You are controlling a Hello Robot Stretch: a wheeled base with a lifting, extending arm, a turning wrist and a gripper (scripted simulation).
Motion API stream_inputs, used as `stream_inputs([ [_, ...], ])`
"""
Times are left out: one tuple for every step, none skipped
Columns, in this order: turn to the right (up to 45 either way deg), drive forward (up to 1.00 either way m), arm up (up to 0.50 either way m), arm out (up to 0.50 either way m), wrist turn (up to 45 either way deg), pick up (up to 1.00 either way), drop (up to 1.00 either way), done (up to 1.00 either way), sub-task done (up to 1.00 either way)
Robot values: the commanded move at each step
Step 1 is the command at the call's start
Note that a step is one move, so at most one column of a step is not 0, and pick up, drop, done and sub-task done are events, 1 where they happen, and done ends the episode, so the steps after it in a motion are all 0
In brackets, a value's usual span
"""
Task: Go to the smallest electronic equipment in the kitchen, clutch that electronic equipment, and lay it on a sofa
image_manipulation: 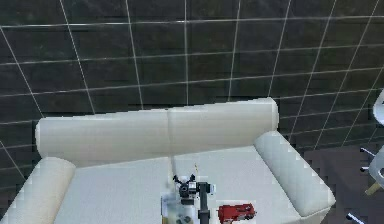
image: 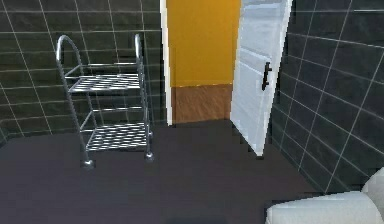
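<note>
A cream sofa [image_manipulation: 170, 135] stands against a dark tiled wall in the arm side view. My arm [image_manipulation: 206, 205] rises from the bottom edge over its seat cushion. At the arm's far end, the gripper [image_manipulation: 186, 184] stands above the seat's middle. A small red and dark thing [image_manipulation: 237, 211] lies on the seat just right of the arm; its kind is too small to make out. I cannot tell whether the gripper holds anything.
A chrome wire shelf cart [image: 108, 100] stands by the tiled wall at the forward view's left. An open white door [image: 262, 70] flanks a doorway [image: 203, 50] to an orange-walled room with wood floor. A cream, rounded shape [image: 330, 205] fills the lower right corner. White fixtures [image_manipulation: 377, 140] stand at the arm side view's right edge.
</note>
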Motion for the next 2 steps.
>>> stream_inputs([
  [0.0,0.00,0.00,-0.08,0.0,0.00,0.00,0.00,0.00],
  [0.0,0.00,0.00,0.00,0.0,0.00,0.00,1.00,0.00],
])
